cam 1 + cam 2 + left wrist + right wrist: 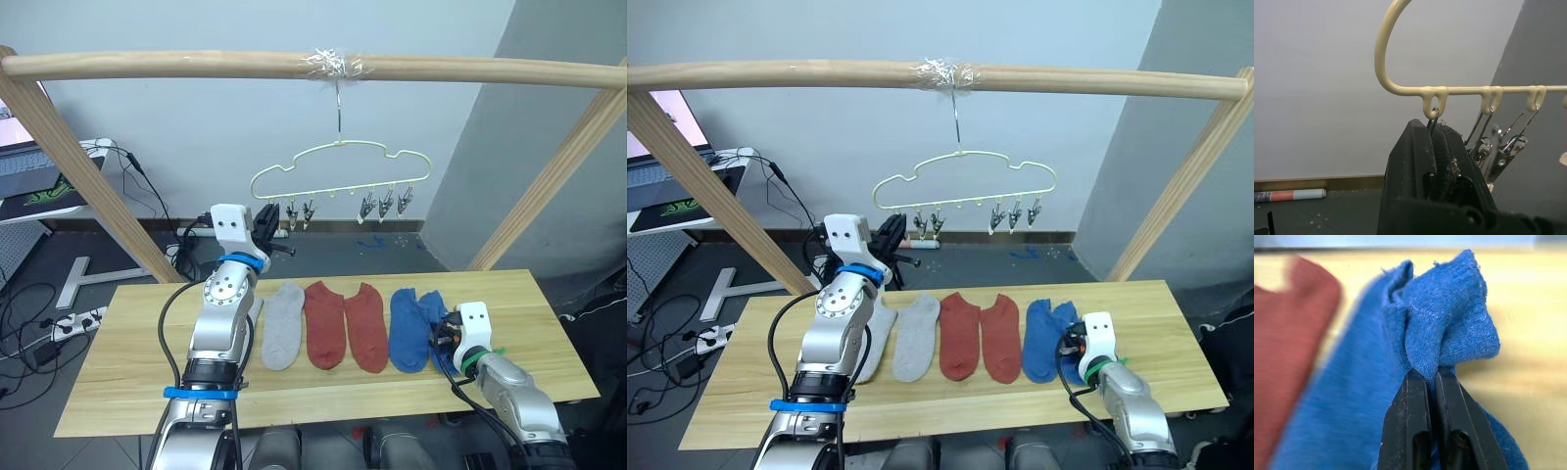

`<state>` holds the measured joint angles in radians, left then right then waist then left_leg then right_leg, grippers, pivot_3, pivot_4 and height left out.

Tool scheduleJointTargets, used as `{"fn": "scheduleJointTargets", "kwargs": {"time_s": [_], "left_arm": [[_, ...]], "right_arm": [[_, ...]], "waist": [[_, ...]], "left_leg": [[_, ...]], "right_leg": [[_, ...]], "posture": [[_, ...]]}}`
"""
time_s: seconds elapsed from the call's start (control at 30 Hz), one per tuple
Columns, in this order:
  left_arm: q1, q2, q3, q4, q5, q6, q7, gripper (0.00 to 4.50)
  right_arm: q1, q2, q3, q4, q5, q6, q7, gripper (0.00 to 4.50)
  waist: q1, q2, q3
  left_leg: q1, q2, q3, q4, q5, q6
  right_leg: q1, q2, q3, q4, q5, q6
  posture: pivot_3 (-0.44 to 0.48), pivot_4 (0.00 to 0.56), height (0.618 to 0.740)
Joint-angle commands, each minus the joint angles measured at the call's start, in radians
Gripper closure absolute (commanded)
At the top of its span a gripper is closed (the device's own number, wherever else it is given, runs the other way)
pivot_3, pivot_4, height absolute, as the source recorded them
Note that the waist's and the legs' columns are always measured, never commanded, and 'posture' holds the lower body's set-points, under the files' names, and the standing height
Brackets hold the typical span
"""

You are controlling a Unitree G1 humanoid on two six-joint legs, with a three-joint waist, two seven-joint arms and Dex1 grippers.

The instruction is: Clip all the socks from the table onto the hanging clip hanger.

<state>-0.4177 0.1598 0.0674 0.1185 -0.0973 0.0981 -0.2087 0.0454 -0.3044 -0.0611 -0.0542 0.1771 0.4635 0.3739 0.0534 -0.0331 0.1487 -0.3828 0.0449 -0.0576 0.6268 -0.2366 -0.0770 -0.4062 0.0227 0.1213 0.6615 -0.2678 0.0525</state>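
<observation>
- Nearest, at the lower right of the head view, the right gripper (1431,382) has its two black fingers pinched tight on a bunched fold of the outer bright blue ankle sock (437,315), probably to lift that sock by its cuff end toward the clips.
- Just beyond, in the lower middle of the frame, the soft fabric socks lie side by side in a row on the long light wood plank table (549,333), laid flat so each can be picked singly.
- Counted left to right in the right eye view: two light grey socks (917,335), two rust red socks (958,333), two blue; six in all, none hung yet.
- Farther, centre-left, the left gripper (1436,139) is raised and clamped on the leftmost small metal clip (1433,119), apparently squeezing it ready.
- Farthest, upper centre, the pale yellow-green cloud-shaped wire clip hanger (338,147) hangs by its hook from the round wooden rail (176,65); six clips, all bare.
</observation>
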Motion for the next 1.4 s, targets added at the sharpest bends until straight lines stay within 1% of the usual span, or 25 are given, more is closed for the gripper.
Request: {"fn": "scheduleJointTargets", "kwargs": {"time_s": [0.03, 0.17, 0.27, 0.43, 0.8, 1.03, 1.13, 1.23, 1.3, 1.37, 1.4], "left_arm": [[-0.008, 0.015, 0.015, -0.039, -0.016, -0.007, -0.009, 4.5], [-0.016, 0.043, 0.033, -0.042, -0.045, 0.014, -0.043, 4.5], [-0.027, 0.065, 0.038, -0.035, -0.061, 0.025, -0.07, 4.5], [-0.038, 0.074, 0.037, -0.024, -0.067, 0.029, -0.078, 4.5], [-0.027, 0.065, 0.031, -0.036, -0.069, 0.029, -0.067, 4.5], [-0.034, 0.061, 0.03, -0.024, -0.067, 0.025, -0.067, 4.5], [-0.032, 0.061, 0.031, -0.028, -0.071, 0.03, -0.072, 4.5], [-0.036, 0.05, 0.05, -0.059, -0.145, 0.103, -0.103, 4.5], [-0.039, 0.035, 0.083, -0.106, -0.278, 0.254, -0.13, 4.5], [-0.041, 0.033, 0.114, -0.141, -0.365, 0.359, -0.137, 4.5], [-0.043, 0.037, 0.136, -0.152, -0.411, 0.413, -0.133, 4.5]], "right_arm": [[0.035, -0.043, 0.01, -0.164, 0.003, 0.023, 0.027, 4.49], [0.055, -0.091, 0.029, -0.343, 0.047, 0.08, 0.079, 4.49], [0.018, -0.109, 0.057, -0.398, 0.061, 0.144, 0.088, 4.49], [-0.034, -0.101, 0.058, -0.391, 0.063, 0.217, 0.057, 4.49], [-0.032, -0.101, 0.048, -0.383, 0.088, 0.276, 0.056, 4.49], [-0.018, -0.133, 0.056, -0.357, 0.049, 0.25, 0.036, 4.49], [-0.031, -0.144, 0.074, -0.367, 0.037, 0.218, 0.051, 4.49], [-0.091, -0.169, 0.176, -0.37, -0.008, 0.159, 0.1, 4.49], [-0.157, -0.129, 0.235, -0.314, -0.028, 0.139, 0.096, 4.49], [-0.202, -0.097, 0.274, -0.263, -0.043, 0.119, 0.095, 4.49], [-0.227, -0.075, 0.291, -0.233, -0.051, 0.106, 0.091, 4.49]], "waist": [[0.0, 0.0, 0.0], [-0.001, 0.0, 0.001], [-0.004, -0.001, 0.002], [0.0, -0.002, 0.004], [0.003, -0.002, 0.004], [0.003, -0.002, 0.004], [0.002, -0.002, 0.004], [-0.003, -0.002, 0.004], [-0.007, -0.002, 0.005], [-0.007, -0.002, 0.006], [-0.006, -0.002, 0.006]], "left_leg": [[0.0, 0.0, 0.0, 0.0, 0.0, 0.0], [0.0, 0.0, 0.0, 0.0, 0.0, 0.0], [0.0, 0.0, 0.0, 0.0, 0.0, 0.0], [-0.001, 0.0, -0.001, 0.0, 0.0, 0.0], [-0.001, 0.0, -0.001, 0.0, 0.0, 0.0], [-0.002, 0.0, -0.001, 0.0, 0.0, 0.0], [-0.001, 0.0, -0.001, 0.0, 0.0, 0.0], [-0.001, 0.0, -0.001, 0.0, 0.0, 0.0], [-0.001, 0.0, -0.001, 0.0, 0.0, 0.0], [-0.001, 0.001, -0.001, 0.0, 0.0, 0.0], [-0.001, 0.001, -0.002, 0.0, 0.0, 0.0]], "right_leg": [[0.0, 0.0, 0.0, 0.0, 0.0, 0.0], [0.0, 0.0, 0.0, 0.0, 0.0, 0.0], [0.0, 0.0, 0.0, 0.0, 0.0, 0.0], [0.0, 0.0, 0.0, -0.001, 0.0, 0.0], [0.0, 0.0, -0.001, -0.002, 0.0, 0.0], [0.0, 0.0, -0.001, -0.002, 0.0, 0.0], [0.0, 0.0, -0.001, -0.002, 0.0, 0.0], [0.0, 0.0, 0.0, -0.002, 0.0, 0.0], [0.0, 0.0, -0.001, -0.002, 0.0, 0.0], [0.0, 0.0, -0.001, -0.001, 0.0, 0.0], [0.0, 0.001, -0.002, -0.001, 0.0, 0.0]], "posture": [[0.217, 0.133, 0.74], [0.212, 0.139, 0.74], [0.211, 0.148, 0.74], [0.216, 0.148, 0.74], [0.218, 0.145, 0.74], [0.217, 0.143, 0.74], [0.212, 0.143, 0.74], [0.211, 0.143, 0.74], [0.211, 0.143, 0.74], [0.211, 0.143, 0.74], [0.229, 0.142, 0.74]]}}
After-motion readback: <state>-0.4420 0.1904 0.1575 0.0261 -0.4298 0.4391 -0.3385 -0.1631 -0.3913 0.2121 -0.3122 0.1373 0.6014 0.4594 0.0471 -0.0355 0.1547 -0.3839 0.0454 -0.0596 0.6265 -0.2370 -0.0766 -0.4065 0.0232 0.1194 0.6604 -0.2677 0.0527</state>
